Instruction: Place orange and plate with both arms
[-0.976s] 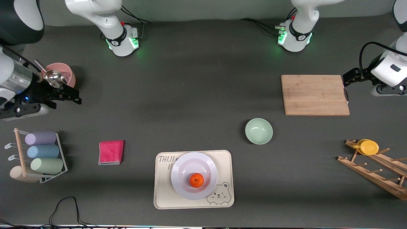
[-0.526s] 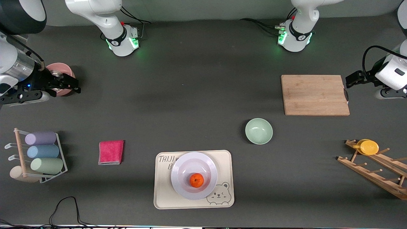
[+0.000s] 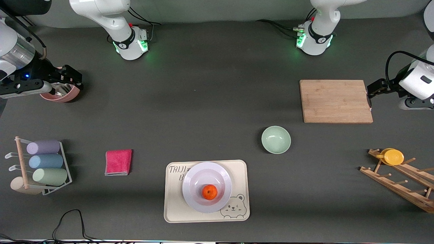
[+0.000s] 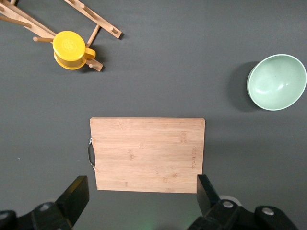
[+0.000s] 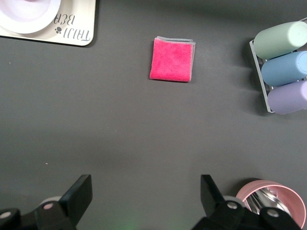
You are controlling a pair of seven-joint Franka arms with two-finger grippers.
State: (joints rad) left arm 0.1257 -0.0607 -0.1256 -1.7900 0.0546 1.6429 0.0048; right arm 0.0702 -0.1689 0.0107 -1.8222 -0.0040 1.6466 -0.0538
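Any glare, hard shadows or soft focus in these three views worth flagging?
Front view: even light, soft shadows; the orange on the plate reads sharp, and green base lights glow on the table. Left wrist view: crisp, the green bowl casts a soft shadow. Right wrist view: clear, slight shine inside the pink bowl.

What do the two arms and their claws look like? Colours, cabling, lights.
Both arms are glossy white with dark grey joints and green-lit bases trailing black cables. The right claw and left claw are black two-finger units; a black cable loops over the left wrist, and a blue light shows by the right.
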